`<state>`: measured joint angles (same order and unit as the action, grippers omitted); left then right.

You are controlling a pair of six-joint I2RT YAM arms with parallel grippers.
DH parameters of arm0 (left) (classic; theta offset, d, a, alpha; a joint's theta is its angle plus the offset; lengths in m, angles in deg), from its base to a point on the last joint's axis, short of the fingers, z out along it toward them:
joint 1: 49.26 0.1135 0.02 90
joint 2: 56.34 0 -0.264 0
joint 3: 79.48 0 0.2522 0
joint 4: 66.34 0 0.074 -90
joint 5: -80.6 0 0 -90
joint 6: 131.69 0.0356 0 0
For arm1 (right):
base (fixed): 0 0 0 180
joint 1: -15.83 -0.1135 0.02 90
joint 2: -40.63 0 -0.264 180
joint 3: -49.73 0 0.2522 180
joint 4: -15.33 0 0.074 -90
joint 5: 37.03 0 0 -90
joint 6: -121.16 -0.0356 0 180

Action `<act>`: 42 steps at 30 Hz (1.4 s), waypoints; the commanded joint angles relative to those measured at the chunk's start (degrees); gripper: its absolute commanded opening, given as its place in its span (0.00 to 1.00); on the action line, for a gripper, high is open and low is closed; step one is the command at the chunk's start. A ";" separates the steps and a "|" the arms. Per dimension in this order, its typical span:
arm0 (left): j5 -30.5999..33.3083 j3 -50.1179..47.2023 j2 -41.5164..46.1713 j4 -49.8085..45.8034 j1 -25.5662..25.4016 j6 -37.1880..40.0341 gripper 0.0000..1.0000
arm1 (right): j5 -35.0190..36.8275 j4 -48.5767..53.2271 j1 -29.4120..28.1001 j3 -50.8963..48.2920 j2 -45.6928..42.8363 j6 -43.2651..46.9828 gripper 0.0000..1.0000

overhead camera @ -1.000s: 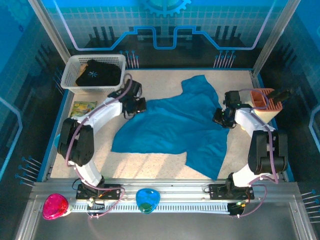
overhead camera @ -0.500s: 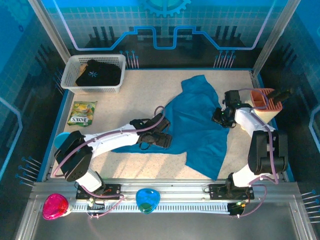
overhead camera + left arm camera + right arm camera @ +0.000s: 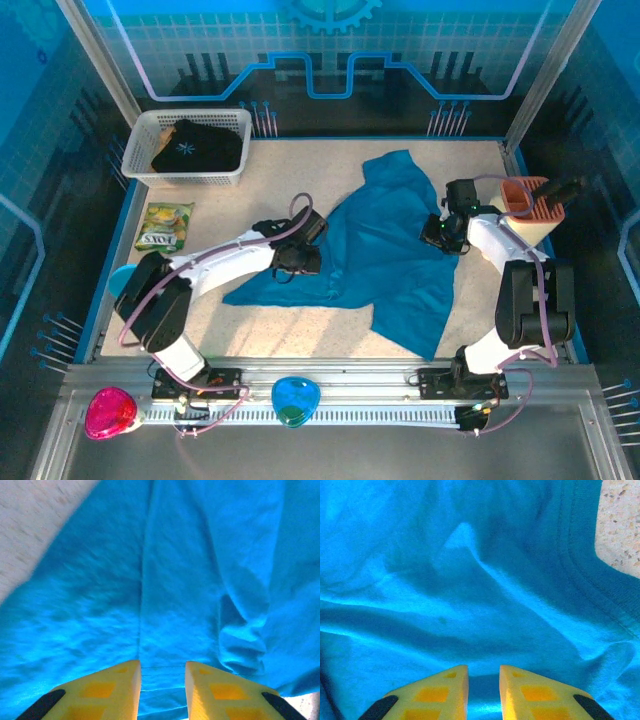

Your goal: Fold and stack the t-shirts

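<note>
The left claw [image 3: 300,259] has edged leftward since half a second ago over the teal t-shirt [image 3: 392,250], which lies rumpled on the bench [image 3: 300,172] with its left part folded over, and both this claw and the right claw [image 3: 437,238] at the shirt's right edge stand narrowly parted, though whether either pinches cloth cannot be told.

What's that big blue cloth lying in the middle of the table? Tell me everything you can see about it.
It is a plain teal-blue t-shirt of soft knit cloth, with a stitched ribbed band along one curved edge. It lies rumpled on the speckled table, one part reaching toward the back, its left side seemingly folded over. The left gripper is over its left part and the right gripper is at its right edge. Whether either grips the cloth is unclear.
</note>
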<state>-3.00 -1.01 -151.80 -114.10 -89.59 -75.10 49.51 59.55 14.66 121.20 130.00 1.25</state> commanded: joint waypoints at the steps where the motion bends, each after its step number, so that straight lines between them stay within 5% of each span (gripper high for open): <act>1: -7.54 -2.65 -3.00 1.92 -0.18 -3.60 0.29 | -0.06 1.49 -0.68 1.04 0.22 0.73 0.24; 10: -2.48 -5.03 -3.41 -0.17 -0.17 -7.55 0.34 | -0.41 1.12 -0.68 0.97 0.79 0.73 0.24; 20: -4.60 -6.69 -4.55 1.99 -0.16 -8.60 0.34 | -0.41 0.79 -0.80 0.56 1.06 0.83 0.24; 42: -4.68 -6.37 -2.18 2.58 -0.15 -9.03 0.13 | -1.08 -0.05 -0.94 0.10 1.38 0.73 0.24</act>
<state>-6.74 -7.37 -155.41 -111.26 -89.66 -83.64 49.46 59.48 14.59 121.20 130.78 1.44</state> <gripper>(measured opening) 0.139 0.240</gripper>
